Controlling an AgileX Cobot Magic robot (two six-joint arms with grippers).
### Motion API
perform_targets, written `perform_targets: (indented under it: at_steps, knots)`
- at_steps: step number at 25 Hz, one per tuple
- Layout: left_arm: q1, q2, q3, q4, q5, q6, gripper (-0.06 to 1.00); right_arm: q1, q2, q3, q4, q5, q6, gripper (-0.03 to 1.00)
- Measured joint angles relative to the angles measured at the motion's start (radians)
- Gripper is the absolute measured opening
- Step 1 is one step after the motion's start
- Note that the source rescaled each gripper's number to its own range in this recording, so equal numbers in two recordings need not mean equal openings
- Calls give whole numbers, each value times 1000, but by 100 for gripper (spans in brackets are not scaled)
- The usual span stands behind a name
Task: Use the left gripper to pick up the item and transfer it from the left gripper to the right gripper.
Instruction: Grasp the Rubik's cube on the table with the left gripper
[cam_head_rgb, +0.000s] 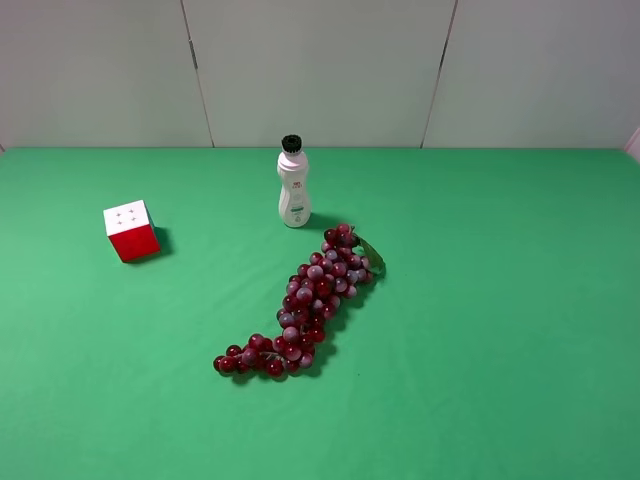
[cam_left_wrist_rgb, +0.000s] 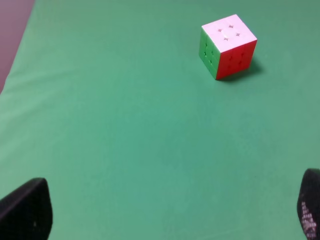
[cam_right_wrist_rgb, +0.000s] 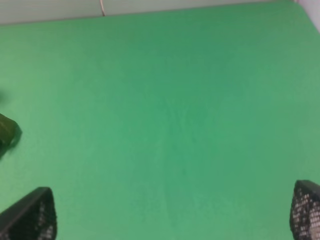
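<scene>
Green cloth (cam_head_rgb: 500, 300): covers the whole table; everything catalogued stands on it.
Item (cam_head_rgb: 131, 230): puzzle cube, white face up, red face toward the high camera. It sits on the left part of the table, well apart from the white bottle (cam_head_rgb: 294, 190) and the grape bunch (cam_head_rgb: 300, 312).
Left gripper (cam_left_wrist_rgb: 167, 212): fingers spread wide with nothing between them; only the two dark tips show.
Right gripper (cam_right_wrist_rgb: 167, 215): likewise spread wide and empty, over bare cloth.
Bearing of cube from left fingers: ahead of the tips and off the centre line between them; well apart, no contact.
Long axis: none, all sides alike. One upright edge faces the left wrist camera with a green and a red face on either side, so the faces lie oblique to the finger line. A wrist turn seems likely before closing.
Nearer arm: left, judged from the cube's side of the table.
View differences: the high view shows the bottle and grapes but neither gripper. Only the left wrist view shows the green face. The right wrist view lacks the cube; the dark shape (cam_right_wrist_rgb: 6, 132) at its edge is too cropped to name.
</scene>
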Motion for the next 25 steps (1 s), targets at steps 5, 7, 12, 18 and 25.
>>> perform_targets:
  at_steps: [5, 7, 12, 18, 25]
  knots:
    - [0, 0, 0, 0, 0, 0, 99, 0, 0, 0, 0, 0, 0, 100]
    - [0, 0, -2, 0, 0, 0, 100, 0, 0, 0, 0, 0, 0, 100]
    - [0, 19, -63, 0, 7, 0, 100, 0, 0, 0, 0, 0, 0, 100]
    - [0, 203, -183, 0, 7, -3, 100, 0, 0, 0, 0, 0, 0, 100]
    - [0, 494, -303, -1, 7, -23, 100, 0, 0, 0, 0, 0, 0, 100]
